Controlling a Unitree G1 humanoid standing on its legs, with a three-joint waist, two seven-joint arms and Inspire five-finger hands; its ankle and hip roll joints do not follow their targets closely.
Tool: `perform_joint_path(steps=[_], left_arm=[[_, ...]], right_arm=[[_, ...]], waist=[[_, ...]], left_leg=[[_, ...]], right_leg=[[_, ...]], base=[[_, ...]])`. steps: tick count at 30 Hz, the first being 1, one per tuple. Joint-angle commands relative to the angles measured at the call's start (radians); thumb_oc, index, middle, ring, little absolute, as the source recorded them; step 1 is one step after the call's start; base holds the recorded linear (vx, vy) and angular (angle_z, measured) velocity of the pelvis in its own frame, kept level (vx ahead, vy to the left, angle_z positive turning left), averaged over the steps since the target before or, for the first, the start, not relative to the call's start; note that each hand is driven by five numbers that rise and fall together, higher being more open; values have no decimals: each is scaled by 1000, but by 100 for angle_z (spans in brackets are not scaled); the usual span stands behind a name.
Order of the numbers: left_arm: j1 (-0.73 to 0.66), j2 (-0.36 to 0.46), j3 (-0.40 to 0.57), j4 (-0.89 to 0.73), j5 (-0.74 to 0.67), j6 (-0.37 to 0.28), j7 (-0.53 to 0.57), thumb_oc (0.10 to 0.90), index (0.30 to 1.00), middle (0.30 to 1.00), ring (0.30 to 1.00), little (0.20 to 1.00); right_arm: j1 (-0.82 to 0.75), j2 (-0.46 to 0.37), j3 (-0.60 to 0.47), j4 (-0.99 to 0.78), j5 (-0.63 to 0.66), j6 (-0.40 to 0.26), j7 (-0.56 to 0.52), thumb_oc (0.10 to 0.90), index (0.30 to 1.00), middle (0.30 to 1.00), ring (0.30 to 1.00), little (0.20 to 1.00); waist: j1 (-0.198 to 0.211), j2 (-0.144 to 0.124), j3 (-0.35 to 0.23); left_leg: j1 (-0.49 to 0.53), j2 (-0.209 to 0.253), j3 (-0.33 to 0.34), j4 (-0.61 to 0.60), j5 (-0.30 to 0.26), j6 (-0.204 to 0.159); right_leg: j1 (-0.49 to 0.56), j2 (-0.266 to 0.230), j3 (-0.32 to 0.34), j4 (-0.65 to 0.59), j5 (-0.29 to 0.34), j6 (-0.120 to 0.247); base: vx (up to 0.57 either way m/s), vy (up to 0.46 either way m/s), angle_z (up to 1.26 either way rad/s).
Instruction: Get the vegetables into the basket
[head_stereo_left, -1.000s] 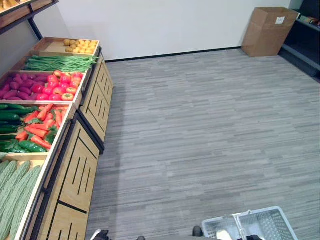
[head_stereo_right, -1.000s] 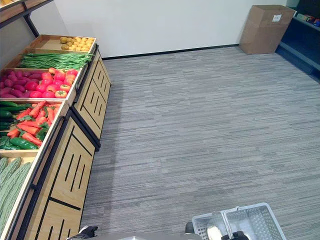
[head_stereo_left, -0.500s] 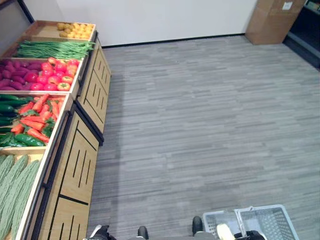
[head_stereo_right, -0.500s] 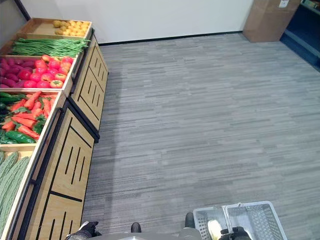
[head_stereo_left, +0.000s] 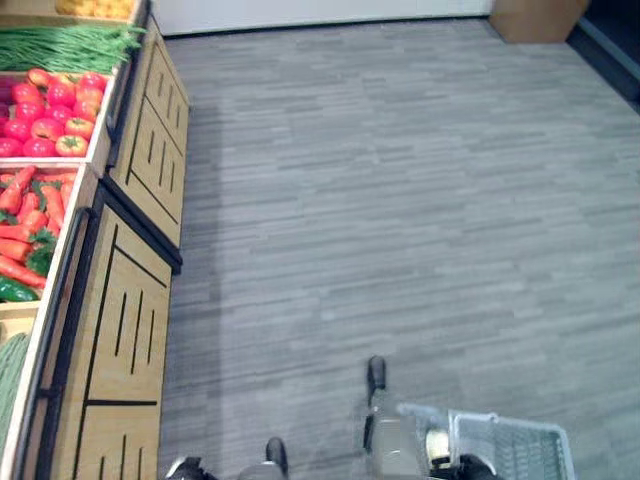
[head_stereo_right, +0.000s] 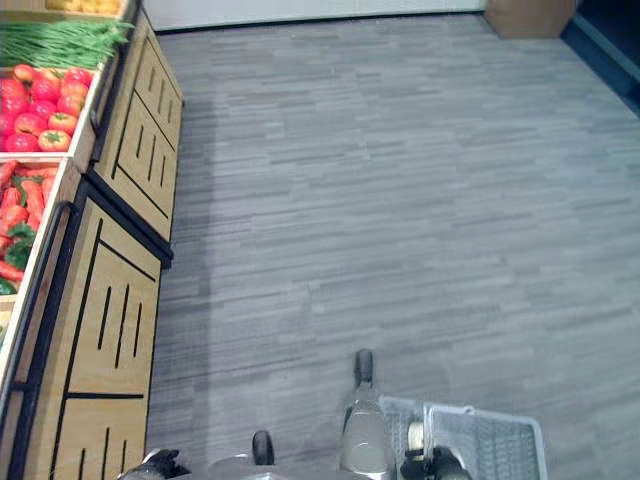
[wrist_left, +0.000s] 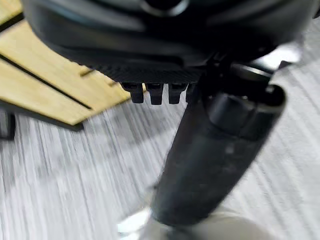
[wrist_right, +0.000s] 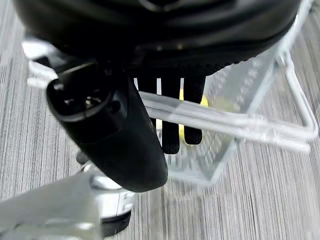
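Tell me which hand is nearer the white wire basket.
Right. The right hand has its fingers hooked round the white wire basket's handles, carrying it. The left hand hangs apart from it, beside the wooden produce stand.

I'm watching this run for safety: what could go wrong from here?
1. The right hand carries the basket by its handles with the fingers hooked round them; a sway might tip it and spill the yellow item inside.
2. The stand is close on the robot's left, so a turn could knock the left hand against its wooden panels.
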Motion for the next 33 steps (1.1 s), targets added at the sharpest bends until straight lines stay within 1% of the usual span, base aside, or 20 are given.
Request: perform_joint_path(steps=[1,4,6,14,16,17,18,19,20,21,22,23,24,25,26,27,28,30,32,33], left_arm=[[-32,38,2,-17,-31,-3,23,900,1000,1000,1000,1000],[-47,23,-33,-26,-22,-5,26,900,1000,1000,1000,1000],[-48,21,-33,-24,-27,-5,28,900,1000,1000,1000,1000],[-51,12,-42,-32,-38,-5,41,900,1000,1000,1000,1000],[-51,16,-34,-41,-52,-7,44,900,1000,1000,1000,1000],[-53,18,-28,-44,-59,-8,45,900,1000,1000,1000,1000],[-58,20,-25,-49,-69,-9,48,900,1000,1000,1000,1000],[-58,21,-26,-50,-69,-8,48,900,1000,1000,1000,1000],[-69,25,-19,-53,-85,-8,55,900,1000,1000,1000,1000],[-68,27,-18,-51,-90,-7,60,900,1000,1000,1000,1000],[-69,27,-19,-51,-90,-7,60,900,1000,1000,1000,1000],[-67,26,-11,-43,-93,-5,55,900,1000,1000,1000,1000],[-64,25,-10,-40,-90,-5,55,900,1000,1000,1000,1000],[-62,22,-12,-33,-84,-4,53,900,1000,1000,1000,1000],[-61,21,-13,-32,-84,-4,53,900,1000,1000,1000,1000],[-60,15,-19,-28,-83,-4,61,900,1000,1000,1000,1000],[-58,16,-20,-23,-75,2,64,900,1000,1000,1000,1000],[-50,19,-14,-21,-76,-4,63,900,1000,1000,1000,1000],[-50,32,-24,-29,-56,-9,52,900,1000,1000,1000,1000],[-58,52,-25,-35,-47,-9,55,900,1000,1000,1000,1000]], right_arm=[[-35,-61,25,-68,-29,-44,3,400,300,300,300,300],[-49,-78,38,-46,-35,-41,9,400,300,300,300,300],[-53,-79,40,-43,-36,-42,9,400,300,300,300,300],[-59,-84,49,-19,-46,-40,4,400,300,300,300,300],[-53,-86,50,-15,-42,-42,3,400,300,300,300,300],[-48,-87,48,-16,-35,-44,3,400,300,300,300,300],[-47,-89,46,-19,-28,-46,0,400,300,300,300,300],[-48,-89,46,-19,-28,-46,0,400,300,300,300,300],[-52,-93,38,-21,0,-48,-4,400,300,300,300,300],[-52,-94,31,-17,11,-46,-7,400,300,300,300,300],[-52,-94,31,-17,11,-46,-7,400,300,300,300,300],[-51,-95,6,-2,35,-44,-10,400,300,300,300,300],[-49,-97,-5,-3,47,-45,-15,400,300,300,300,300],[-46,-97,-10,-5,49,-47,-18,400,300,300,300,300],[-44,-98,-10,-6,49,-47,-18,400,300,300,300,300],[-47,-103,-16,-4,48,-49,-26,400,300,300,300,300],[-47,-105,-23,-4,43,-47,-28,400,300,300,300,300],[-56,-100,-15,-12,37,-47,-29,400,300,300,300,300],[-58,-87,-24,-29,37,-51,-27,400,300,300,300,300],[-67,-74,-24,-39,43,-51,-30,400,300,300,300,300]], waist=[[-6,-24,-20],[-13,-4,-31],[-13,2,-35],[-16,35,-33],[-10,42,-21],[-4,40,-5],[6,21,13],[3,20,14],[18,-19,53],[23,-28,62],[24,-28,63],[32,-29,56],[44,-26,55],[61,-14,55],[63,-15,53],[86,-6,48],[88,-5,42],[94,-12,32],[100,-40,30],[103,-66,32]], left_leg=[[43,-41,-14,74,-86,-16],[11,-18,-21,73,-39,-42],[10,-12,-22,68,-28,-45],[-1,26,-20,55,55,-74],[-40,32,-31,146,110,-85],[-86,25,-38,238,150,-95],[-146,9,-52,324,185,-95],[-152,9,-55,333,182,-96],[-233,-26,-68,445,177,-83],[-267,-30,-57,437,162,-76],[-267,-29,-56,441,158,-75],[-321,4,-15,307,124,-61],[-336,23,-6,226,121,-58],[-379,40,-6,139,173,-65],[-367,39,-3,120,181,-67],[-411,68,-26,47,245,-84],[-413,70,-2,55,251,-85],[-397,47,-11,99,201,-70],[-418,10,17,159,150,-47],[-401,-11,50,167,125,-27]], right_leg=[[-68,-59,-10,84,-7,81],[-67,-50,-34,83,-30,63],[-69,-45,-36,86,-37,59],[-79,-3,-46,97,-82,26],[-56,21,-41,89,-106,1],[-28,32,-40,78,-121,-17],[-6,22,-37,65,-124,-29],[-6,22,-39,65,-124,-29],[31,11,-32,45,-134,-48],[47,1,-31,37,-135,-44],[49,1,-30,37,-136,-43],[86,-15,-28,7,-144,-14],[102,-18,-23,-2,-147,1],[121,-17,-15,-11,-157,14],[124,-18,-15,-12,-162,14],[158,-34,7,-20,-179,28],[177,-46,7,-24,-187,36],[183,-60,35,-16,-190,49],[197,-105,56,-9,-180,69],[168,-118,81,6,-151,80]], base=[[121,-142,18],[82,-146,56],[94,-104,38],[80,-102,10],[105,-175,2],[25,-189,12],[1,-142,23],[1,-193,29],[34,-135,20],[42,-131,6],[182,65,1],[257,147,-1],[373,247,24],[236,166,25],[326,261,27],[296,236,-17],[342,316,-54],[209,258,-103],[184,317,-134],[112,257,-95]])
